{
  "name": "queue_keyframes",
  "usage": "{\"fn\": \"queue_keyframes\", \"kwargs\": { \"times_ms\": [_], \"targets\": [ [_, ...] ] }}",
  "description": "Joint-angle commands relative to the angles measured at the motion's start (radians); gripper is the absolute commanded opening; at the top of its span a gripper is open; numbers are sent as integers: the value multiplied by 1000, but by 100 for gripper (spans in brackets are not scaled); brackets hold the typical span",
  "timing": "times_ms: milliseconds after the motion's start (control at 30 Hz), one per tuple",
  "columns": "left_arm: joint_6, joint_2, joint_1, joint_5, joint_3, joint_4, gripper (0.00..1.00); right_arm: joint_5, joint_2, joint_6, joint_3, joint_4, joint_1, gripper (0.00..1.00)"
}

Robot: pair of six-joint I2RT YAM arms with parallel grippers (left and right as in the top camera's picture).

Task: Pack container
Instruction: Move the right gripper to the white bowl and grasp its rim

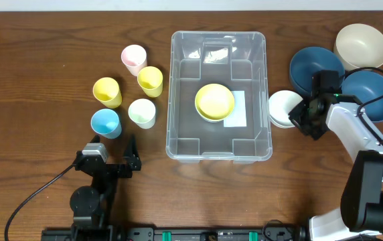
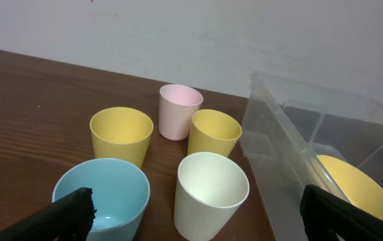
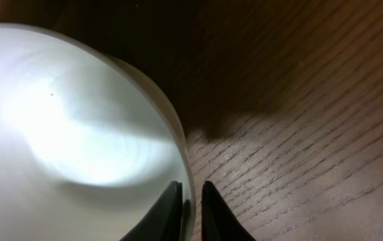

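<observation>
The clear container [image 1: 178,73] stands mid-table with a yellow bowl [image 1: 214,102] inside on its white label; it also shows in the left wrist view [image 2: 278,140]. My right gripper [image 1: 303,115] is part open around the rim of a white bowl [image 1: 282,107] just right of the container; in the right wrist view its fingers [image 3: 190,201] straddle that bowl's rim [image 3: 78,134]. My left gripper [image 1: 114,157] is open and empty near the table's front, in front of the light blue cup [image 2: 104,194] and the cream cup [image 2: 211,191].
Several cups stand left of the container: pink [image 1: 134,59], two yellow [image 1: 150,81] [image 1: 107,92], cream [image 1: 142,112], light blue [image 1: 105,123]. Two dark blue bowls [image 1: 315,67] [image 1: 372,90] and a cream bowl [image 1: 361,44] sit at the back right.
</observation>
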Motion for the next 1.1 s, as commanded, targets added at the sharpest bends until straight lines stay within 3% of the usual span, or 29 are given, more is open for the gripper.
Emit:
{"fn": "queue_keyframes", "kwargs": {
  "times_ms": [0, 100, 233, 300, 367, 700, 1067],
  "targets": [
    [17, -6, 5, -3, -30, -14, 98, 8, 5, -29, -10, -1, -10, 11],
    [17, -6, 5, -3, -30, -14, 98, 12, 5, -33, -23, 5, -11, 10],
    [17, -6, 5, -3, -30, -14, 98, 12, 5, -45, -48, 33, -11, 16],
    [16, -6, 5, -3, -30, -14, 98, 12, 5, -45, -60, 46, -11, 12],
    [17, -6, 5, -3, -30, -14, 98, 12, 5, -45, -67, 55, -11, 1],
    [17, -6, 5, -3, -30, -14, 98, 7, -16, -65, -46, 13, -32, 1],
    [16, -6, 5, -3, -30, -14, 98, -193, -355, -259, 55, -82, -108, 1]
  ]
}}
